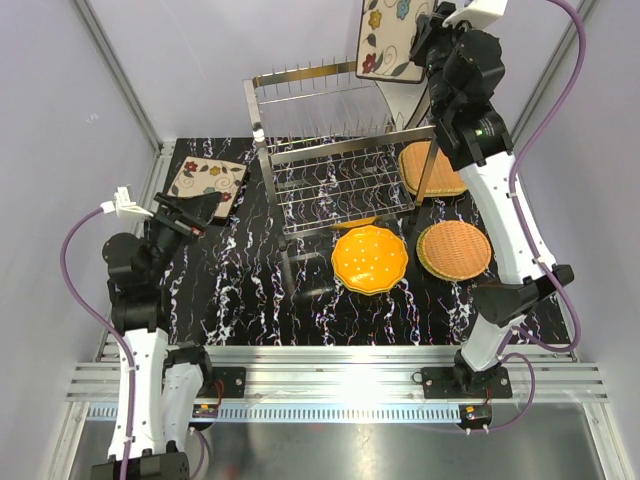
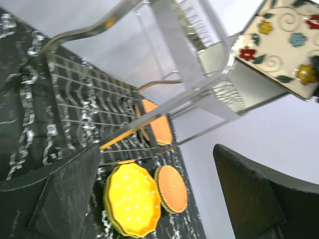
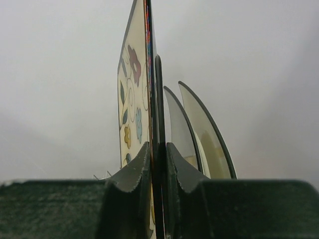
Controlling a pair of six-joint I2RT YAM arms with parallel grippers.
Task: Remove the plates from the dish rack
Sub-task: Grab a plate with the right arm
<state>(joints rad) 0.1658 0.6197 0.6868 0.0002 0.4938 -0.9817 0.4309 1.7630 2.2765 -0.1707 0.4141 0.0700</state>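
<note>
Right wrist view shows the right jaws closed narrow on the rim of a square flowered plate (image 3: 133, 99), which stands edge-on to the lens with its painted face to the left and its long side running up and away from the fingers. From the top external view that plate (image 1: 388, 40) hangs high above the far right corner of the dish rack (image 1: 330, 150), clear of the prongs and tilted, so I judge the coming move to be a lowering upright into the rack's slots. The right arm (image 1: 500, 200) is the only one near it. The left jaws stand wide with nothing between them, well apart at the near left, just beside a second flowered plate (image 1: 205, 180) lying flat. An orange scalloped plate (image 1: 370, 258) and two tan woven plates (image 1: 454, 248) lie on the right of the table, so space there looks tight. I can read no brand, label or writing anywhere.
</note>
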